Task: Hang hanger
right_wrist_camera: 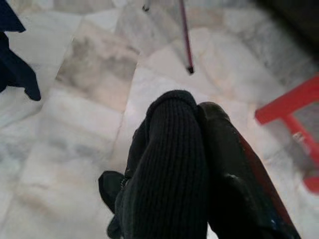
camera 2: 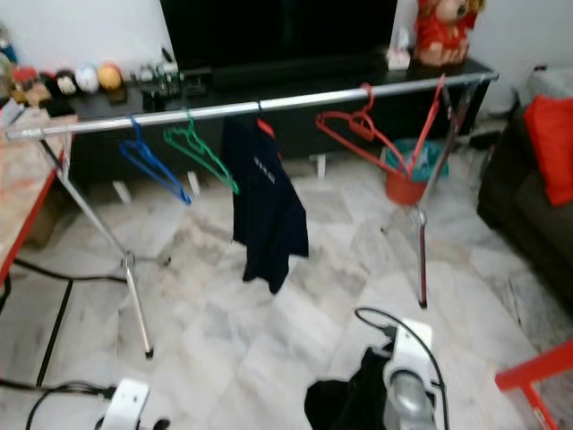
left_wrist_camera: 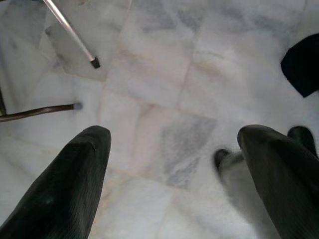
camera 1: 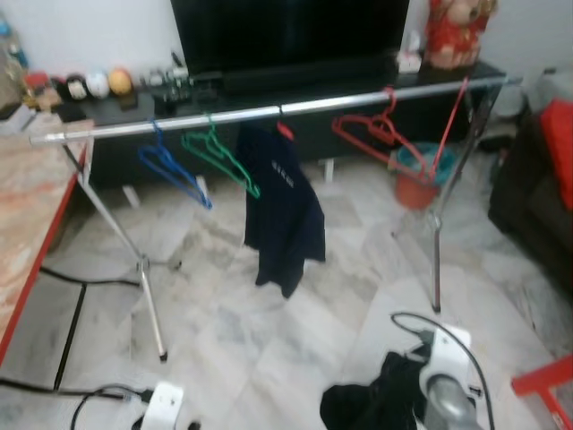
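While the right gripper (right_wrist_camera: pixel 199 164) clamps a dark garment (camera 1: pixel 372 399) low down, the rail (camera 1: pixel 269 111) runs crosswise ahead and above; left gripper (left_wrist_camera: pixel 174 164) gapes, empty.

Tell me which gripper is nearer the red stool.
Right. The right gripper, shut on a black garment, is beside the red stool; the left gripper hangs open far across the floor.

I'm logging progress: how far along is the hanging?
One dark shirt already hangs on the rail. The right claw is shut on a black garment, held low. Left claw is open. That garment still needs hanging; blue, green and red hangers stay bare.
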Available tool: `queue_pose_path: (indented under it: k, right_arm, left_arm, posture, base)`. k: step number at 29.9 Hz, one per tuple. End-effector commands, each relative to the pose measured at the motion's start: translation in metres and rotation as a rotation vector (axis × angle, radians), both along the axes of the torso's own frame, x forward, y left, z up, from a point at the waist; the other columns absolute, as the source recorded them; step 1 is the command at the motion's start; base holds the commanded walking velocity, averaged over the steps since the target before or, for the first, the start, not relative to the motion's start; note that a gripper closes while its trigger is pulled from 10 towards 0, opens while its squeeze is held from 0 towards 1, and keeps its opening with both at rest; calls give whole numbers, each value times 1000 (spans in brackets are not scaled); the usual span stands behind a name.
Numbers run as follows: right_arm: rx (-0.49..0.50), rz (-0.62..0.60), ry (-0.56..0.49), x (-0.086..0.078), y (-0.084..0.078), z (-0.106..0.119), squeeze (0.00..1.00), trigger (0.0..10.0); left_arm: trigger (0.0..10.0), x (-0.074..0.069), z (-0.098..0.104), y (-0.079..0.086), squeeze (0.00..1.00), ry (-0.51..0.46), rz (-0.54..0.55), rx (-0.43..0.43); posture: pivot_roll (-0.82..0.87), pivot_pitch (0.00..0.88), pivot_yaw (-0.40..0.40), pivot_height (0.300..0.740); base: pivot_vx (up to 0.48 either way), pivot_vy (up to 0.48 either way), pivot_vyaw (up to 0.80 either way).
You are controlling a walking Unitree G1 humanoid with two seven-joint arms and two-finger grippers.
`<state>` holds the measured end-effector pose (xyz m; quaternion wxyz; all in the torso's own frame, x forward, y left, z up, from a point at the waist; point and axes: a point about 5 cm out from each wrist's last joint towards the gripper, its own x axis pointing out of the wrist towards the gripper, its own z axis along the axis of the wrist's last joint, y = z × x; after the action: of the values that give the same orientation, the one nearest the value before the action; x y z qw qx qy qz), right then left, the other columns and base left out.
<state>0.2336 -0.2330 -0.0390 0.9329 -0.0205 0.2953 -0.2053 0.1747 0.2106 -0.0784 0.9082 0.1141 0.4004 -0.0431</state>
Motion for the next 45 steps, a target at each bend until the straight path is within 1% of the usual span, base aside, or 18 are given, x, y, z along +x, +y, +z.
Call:
queue_pose_path:
  k: [1,5,10,14,17,20,22,27,31,35,39,45]
  right_arm:
    - [5,1,-37,6,5,4,0,10000]
    - [-32,-18,-108,13,-2,14,0,10000]
    - [-42,-21,-125,17,-5,18,0,10000]
    - [-35,-14,-133,20,-2,20,0,10000]
    - [-34,-11,-135,20,-1,20,0,10000]
    - [-29,-2,-134,21,2,19,0,10000]
    - [-24,10,-127,20,4,18,0,10000]
    - [-21,11,-121,18,4,16,0,10000]
    - [-16,15,-120,18,4,16,0,10000]
    - [-1,35,-123,18,9,15,0,10000]
    - [-8,57,-100,17,13,12,0,10000]
    - [-6,62,-79,14,13,9,0,10000]
  left_arm:
    - [10000,-6,-2,6,0,24,10,14]
    - [10000,-5,-1,6,0,19,8,12]
    - [10000,-4,-1,5,0,16,6,11]
    - [10000,-3,-1,4,0,10,4,9]
    - [10000,-3,-1,4,0,9,4,9]
    - [10000,-2,0,5,0,5,6,9]
    - [10000,1,2,4,0,-16,15,-6]
    - [10000,4,3,1,0,-37,12,-21]
    - [10000,4,3,1,0,-27,11,-20]
    - [10000,2,2,0,0,-23,14,-24]
    - [10000,2,2,1,0,-23,16,-20]
    - [10000,2,2,2,0,-26,17,-21]
  posture:
    - [-80,0,29,740]
    - [-80,0,30,740]
    - [-80,0,30,740]
    - [-78,0,29,740]
    - [-78,0,29,740]
    - [-77,0,29,740]
    - [-77,0,28,740]
    - [-79,0,27,740]
    - [-81,0,27,740]
    - [-80,0,27,740]
    - [-78,0,27,740]
    - [-78,0,28,740]
  base:
    - [0,-322,0]
    - [0,-321,0]
    - [0,-319,0]
    - [0,-319,0]
    - [0,-319,0]
    - [0,0,0]
    - [0,0,0]
    - [0,0,0]
    - [0,0,0]
    - [0,0,0]
    - [0,0,0]
    - [254,0,0]
